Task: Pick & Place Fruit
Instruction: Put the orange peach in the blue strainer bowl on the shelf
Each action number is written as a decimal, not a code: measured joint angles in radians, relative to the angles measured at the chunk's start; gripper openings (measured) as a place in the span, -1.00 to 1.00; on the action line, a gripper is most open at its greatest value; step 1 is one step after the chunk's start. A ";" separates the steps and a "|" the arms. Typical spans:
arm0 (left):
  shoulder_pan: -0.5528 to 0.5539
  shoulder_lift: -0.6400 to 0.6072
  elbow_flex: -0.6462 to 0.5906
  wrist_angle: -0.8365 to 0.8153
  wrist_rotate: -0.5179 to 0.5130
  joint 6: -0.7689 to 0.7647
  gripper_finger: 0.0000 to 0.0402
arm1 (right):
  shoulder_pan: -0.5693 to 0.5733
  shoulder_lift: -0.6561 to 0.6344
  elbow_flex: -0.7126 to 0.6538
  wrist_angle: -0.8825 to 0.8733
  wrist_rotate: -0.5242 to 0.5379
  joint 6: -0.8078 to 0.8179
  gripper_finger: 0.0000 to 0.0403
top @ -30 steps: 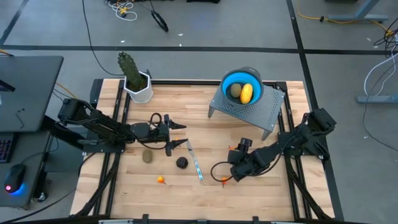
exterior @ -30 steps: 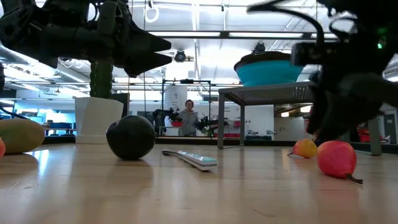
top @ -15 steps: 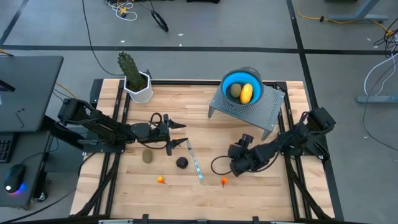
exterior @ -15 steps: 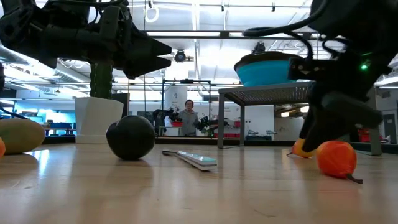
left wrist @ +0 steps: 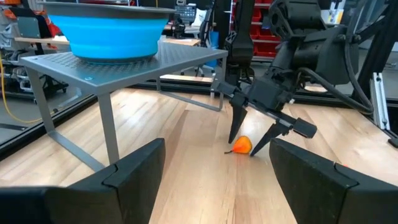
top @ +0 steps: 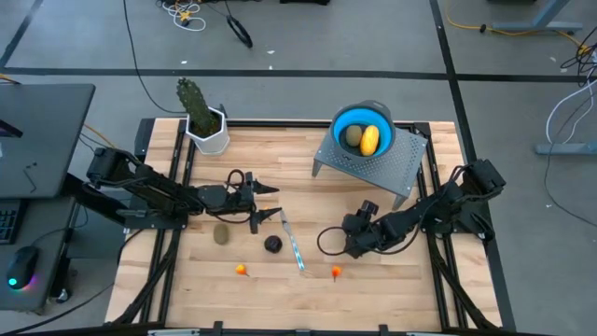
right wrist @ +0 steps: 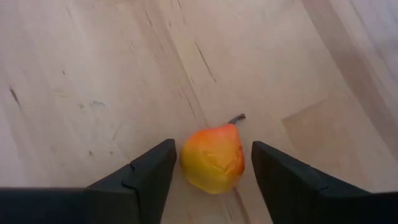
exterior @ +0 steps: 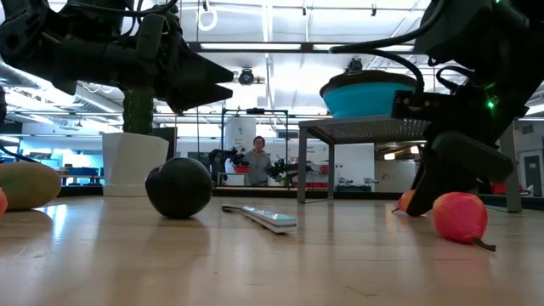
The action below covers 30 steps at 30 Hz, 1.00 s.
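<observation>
My right gripper (right wrist: 212, 149) is open, low over the table right of the middle (top: 352, 245). Its fingers stand on either side of a tiny orange pear-shaped fruit (right wrist: 212, 159) that lies on the wood (left wrist: 242, 144); I see no touch. The arm hides that fruit in the high view. My left gripper (top: 269, 203) waits open above the table's left half. Two more orange pieces (top: 336, 272) (top: 242, 270), the dark purple ball (top: 271, 245) and an olive-brown oval (top: 221, 234) lie on the table. The yellow oblong (top: 370, 139) and another olive oval (top: 353, 136) sit in the blue bowl (top: 347, 119).
The bowl stands on a grey perforated metal stand (top: 373, 168) at the far right. A silvery-blue knife (top: 292, 241) lies between the ball and my right gripper. A cactus in a white pot (top: 205, 126) stands at the far left corner. A person shows far off in the room (exterior: 257, 160).
My right gripper has moved toward the table's far edge, away from the orange piece near the near edge, and now stands over another orange piece. The left arm has kept still.
</observation>
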 joint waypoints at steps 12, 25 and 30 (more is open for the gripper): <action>0.000 0.000 0.000 0.000 -0.002 -0.007 0.47 | 0.000 -0.048 0.066 -0.150 -0.082 0.002 -0.30; -0.008 0.000 0.000 -0.014 0.001 -0.016 0.47 | 0.000 -0.361 0.237 -0.218 0.039 -0.109 -0.31; -0.008 0.000 0.000 -0.013 0.000 -0.017 0.47 | -0.022 -0.490 0.301 -0.212 0.305 -0.288 -0.32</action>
